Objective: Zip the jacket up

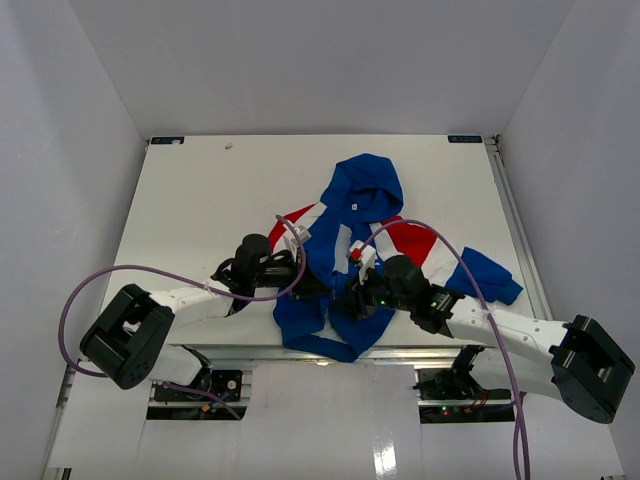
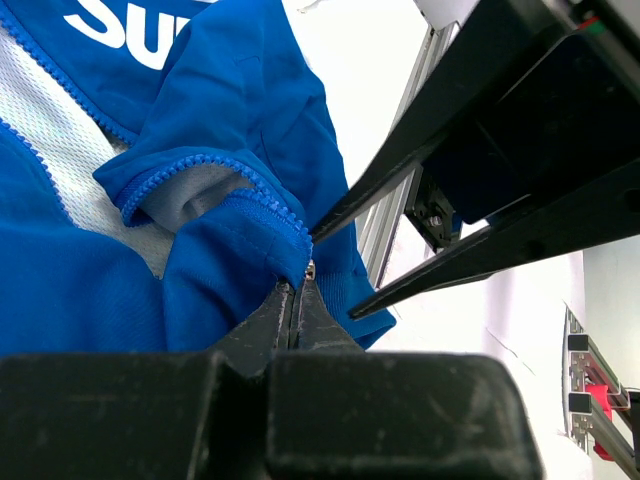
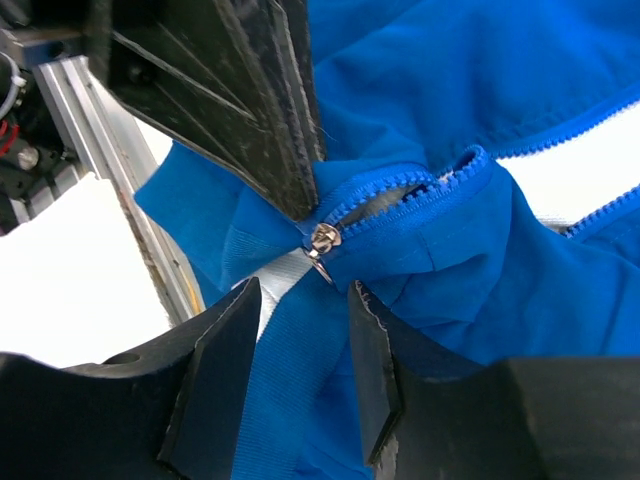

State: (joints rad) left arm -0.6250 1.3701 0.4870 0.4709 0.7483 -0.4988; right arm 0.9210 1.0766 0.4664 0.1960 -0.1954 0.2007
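- The jacket [image 1: 350,215] lies flat on the white table [image 1: 200,190]. It is blue, with red and white on the sleeves.
- Its hood [image 1: 365,185] points away from the arms. Its bottom edge lies by the near edge of the table, and a bit hangs over.
- The front of the jacket is open, and the white inside shows.
- The left gripper [image 2: 295,290] is pressed together. It pinches the blue cloth at the very bottom of the zipper.
- The little metal zipper slider [image 3: 322,240] sits right at that pinched spot, at the low end of the zipper teeth.
- The right gripper [image 3: 302,290] is spread apart and holds nothing. Its two fingers [image 3: 215,380] stand on either side of the cloth just below the slider, and do not touch the slider.
- The two grippers are very close, tip to tip, over the bottom of the jacket.
- White letters [image 2: 120,25] show on the blue chest, up from the pinched spot.
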